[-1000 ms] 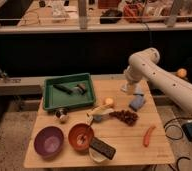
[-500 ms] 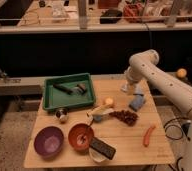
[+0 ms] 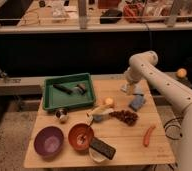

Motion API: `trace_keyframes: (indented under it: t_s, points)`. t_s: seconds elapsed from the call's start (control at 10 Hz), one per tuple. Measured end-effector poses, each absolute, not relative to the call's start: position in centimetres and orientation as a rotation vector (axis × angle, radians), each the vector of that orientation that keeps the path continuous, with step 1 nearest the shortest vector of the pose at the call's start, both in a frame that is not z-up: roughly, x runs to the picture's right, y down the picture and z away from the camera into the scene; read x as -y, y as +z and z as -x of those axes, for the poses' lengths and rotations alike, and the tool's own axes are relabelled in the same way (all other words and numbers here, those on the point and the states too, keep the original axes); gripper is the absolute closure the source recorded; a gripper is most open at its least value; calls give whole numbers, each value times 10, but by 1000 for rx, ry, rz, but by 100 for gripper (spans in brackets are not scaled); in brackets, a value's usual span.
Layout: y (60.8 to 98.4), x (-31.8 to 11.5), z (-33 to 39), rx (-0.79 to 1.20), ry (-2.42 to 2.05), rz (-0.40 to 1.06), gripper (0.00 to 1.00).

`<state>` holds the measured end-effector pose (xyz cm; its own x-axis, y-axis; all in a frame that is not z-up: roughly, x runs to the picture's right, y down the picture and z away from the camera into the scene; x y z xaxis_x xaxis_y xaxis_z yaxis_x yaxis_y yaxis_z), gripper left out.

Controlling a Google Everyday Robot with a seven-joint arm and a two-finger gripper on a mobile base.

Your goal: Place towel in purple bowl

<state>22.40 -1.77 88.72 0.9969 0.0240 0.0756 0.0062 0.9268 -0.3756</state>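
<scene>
The purple bowl (image 3: 49, 141) stands empty at the table's front left, next to the orange-red bowl (image 3: 81, 136). A small blue folded towel (image 3: 137, 102) lies on the table's right half, toward the back. My gripper (image 3: 129, 89) hangs at the end of the white arm (image 3: 154, 75), well above the table, a little left of and behind the towel. I see nothing held in it.
A green tray (image 3: 51, 102) with dark tools sits back left. A small can (image 3: 62, 115), a banana (image 3: 101, 114), a dark cluster (image 3: 123, 116), an orange stick-shaped item (image 3: 149, 135) and a black remote (image 3: 103, 148) on a white thing lie about the wooden table (image 3: 129, 150).
The gripper has sunk slightly beside the blue towel. Nothing on the table has moved.
</scene>
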Motion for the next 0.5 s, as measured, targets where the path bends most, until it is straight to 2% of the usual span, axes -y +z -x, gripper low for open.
trace_keyframes:
  t_s: [0.5]
  points:
    - [909,16,-232,81,4,403,20]
